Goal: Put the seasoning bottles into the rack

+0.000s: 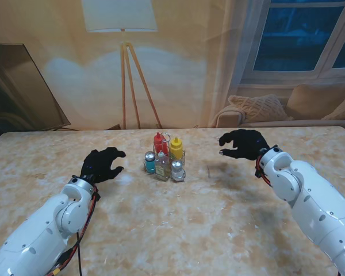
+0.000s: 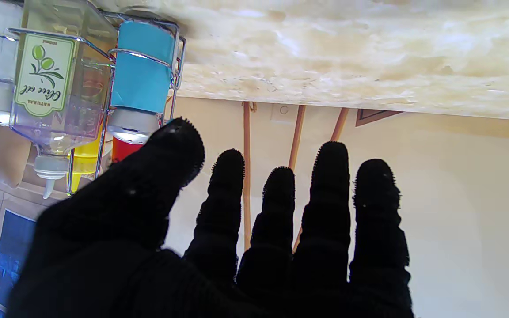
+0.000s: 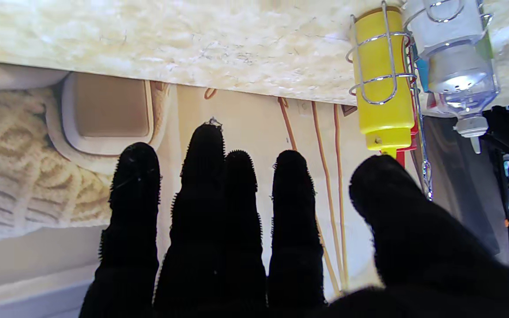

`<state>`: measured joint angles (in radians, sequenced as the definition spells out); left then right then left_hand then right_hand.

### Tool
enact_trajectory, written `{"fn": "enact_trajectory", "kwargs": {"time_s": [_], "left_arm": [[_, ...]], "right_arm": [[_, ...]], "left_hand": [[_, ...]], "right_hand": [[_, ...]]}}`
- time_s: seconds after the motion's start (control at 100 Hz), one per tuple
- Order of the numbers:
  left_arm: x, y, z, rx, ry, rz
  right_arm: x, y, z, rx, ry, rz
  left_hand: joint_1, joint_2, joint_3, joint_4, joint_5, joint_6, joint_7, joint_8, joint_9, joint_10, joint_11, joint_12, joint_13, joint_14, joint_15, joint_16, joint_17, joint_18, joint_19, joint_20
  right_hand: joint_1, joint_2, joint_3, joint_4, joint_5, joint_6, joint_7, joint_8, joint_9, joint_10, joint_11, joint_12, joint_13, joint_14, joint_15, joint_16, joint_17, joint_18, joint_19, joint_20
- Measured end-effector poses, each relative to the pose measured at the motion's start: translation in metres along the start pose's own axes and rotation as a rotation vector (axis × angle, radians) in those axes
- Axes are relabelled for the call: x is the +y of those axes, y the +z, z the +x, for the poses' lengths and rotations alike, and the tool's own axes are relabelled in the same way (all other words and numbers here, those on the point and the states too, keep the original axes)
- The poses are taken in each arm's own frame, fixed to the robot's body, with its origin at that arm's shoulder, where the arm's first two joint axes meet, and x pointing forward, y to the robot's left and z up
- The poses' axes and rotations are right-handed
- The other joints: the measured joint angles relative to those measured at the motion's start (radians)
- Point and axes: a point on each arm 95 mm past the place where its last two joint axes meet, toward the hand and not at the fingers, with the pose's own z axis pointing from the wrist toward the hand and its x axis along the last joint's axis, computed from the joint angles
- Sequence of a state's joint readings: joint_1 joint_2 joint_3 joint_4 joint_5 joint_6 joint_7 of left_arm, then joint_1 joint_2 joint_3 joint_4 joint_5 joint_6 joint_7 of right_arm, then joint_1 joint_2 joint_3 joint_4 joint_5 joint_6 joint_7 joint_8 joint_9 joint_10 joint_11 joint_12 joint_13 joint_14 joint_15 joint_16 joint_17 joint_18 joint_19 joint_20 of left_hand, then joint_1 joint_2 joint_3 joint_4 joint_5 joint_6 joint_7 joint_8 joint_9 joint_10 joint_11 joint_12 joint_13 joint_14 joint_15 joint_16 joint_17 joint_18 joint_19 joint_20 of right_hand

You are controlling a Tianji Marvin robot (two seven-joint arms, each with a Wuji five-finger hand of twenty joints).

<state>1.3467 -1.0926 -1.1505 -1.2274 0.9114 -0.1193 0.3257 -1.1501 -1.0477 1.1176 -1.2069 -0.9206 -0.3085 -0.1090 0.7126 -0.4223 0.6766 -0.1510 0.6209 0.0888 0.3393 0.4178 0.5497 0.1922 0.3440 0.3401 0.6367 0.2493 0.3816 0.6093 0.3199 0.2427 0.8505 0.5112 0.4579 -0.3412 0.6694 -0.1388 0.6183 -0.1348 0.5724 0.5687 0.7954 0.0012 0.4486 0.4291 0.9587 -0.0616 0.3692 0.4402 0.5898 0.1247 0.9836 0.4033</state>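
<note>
A wire rack [image 1: 183, 156] stands at the table's middle, holding several bottles: red [image 1: 159, 142], yellow [image 1: 176, 148], blue-labelled shaker [image 1: 150, 163], clear olive oil bottle [image 1: 162, 167] and clear shaker [image 1: 177, 170]. The left wrist view shows the olive oil bottle [image 2: 55, 88] and blue shaker [image 2: 140, 84] inside the wire rack [image 2: 175, 62]. The right wrist view shows the yellow bottle [image 3: 382, 88] and clear shaker [image 3: 457, 57] in the rack. My left hand [image 1: 102, 164] hovers left of the rack, open and holding nothing. My right hand [image 1: 243, 144] hovers right of it, open too.
The marble table [image 1: 172, 230] stretches wide around the rack. A floor lamp [image 1: 126, 69] stands behind the far edge, a sofa with cushions [image 1: 259, 106] at the back right, and a dark screen [image 1: 23, 86] at the back left.
</note>
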Motion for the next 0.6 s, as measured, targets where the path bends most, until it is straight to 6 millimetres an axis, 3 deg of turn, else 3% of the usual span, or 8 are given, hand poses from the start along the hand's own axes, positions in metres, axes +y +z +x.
{"fn": "enact_trajectory", "kwargs": {"time_s": [0.28,0.6], "left_arm": [[0.001,0.001,0.004,0.004,-0.012,-0.014],[-0.003,0.002,0.013,0.015,-0.025,-0.021]], "right_arm": [[-0.024,-0.015,0.001,-0.051,0.058,-0.021],[-0.035,-0.026,0.005,-0.061,0.058,-0.040]], "left_hand": [[0.007,0.033,-0.048,0.000,0.000,0.001,-0.006,0.000,0.000,0.000,-0.007,0.000,0.000,0.007,0.000,0.000,-0.010,0.013,0.000,0.000],[0.012,0.047,-0.071,0.000,0.000,0.002,-0.016,0.000,0.000,0.000,-0.008,0.000,0.000,0.009,0.000,0.000,-0.013,0.014,0.000,0.000]], "right_hand": [[0.067,0.050,-0.119,0.000,0.000,-0.001,0.042,-0.048,0.022,0.000,-0.023,-0.024,0.000,0.015,-0.012,-0.017,-0.020,0.010,0.000,-0.014],[0.095,0.050,-0.152,0.000,0.000,-0.003,0.063,-0.049,0.022,0.000,-0.011,-0.024,0.000,0.017,-0.006,-0.017,-0.035,0.023,0.001,-0.015]]}}
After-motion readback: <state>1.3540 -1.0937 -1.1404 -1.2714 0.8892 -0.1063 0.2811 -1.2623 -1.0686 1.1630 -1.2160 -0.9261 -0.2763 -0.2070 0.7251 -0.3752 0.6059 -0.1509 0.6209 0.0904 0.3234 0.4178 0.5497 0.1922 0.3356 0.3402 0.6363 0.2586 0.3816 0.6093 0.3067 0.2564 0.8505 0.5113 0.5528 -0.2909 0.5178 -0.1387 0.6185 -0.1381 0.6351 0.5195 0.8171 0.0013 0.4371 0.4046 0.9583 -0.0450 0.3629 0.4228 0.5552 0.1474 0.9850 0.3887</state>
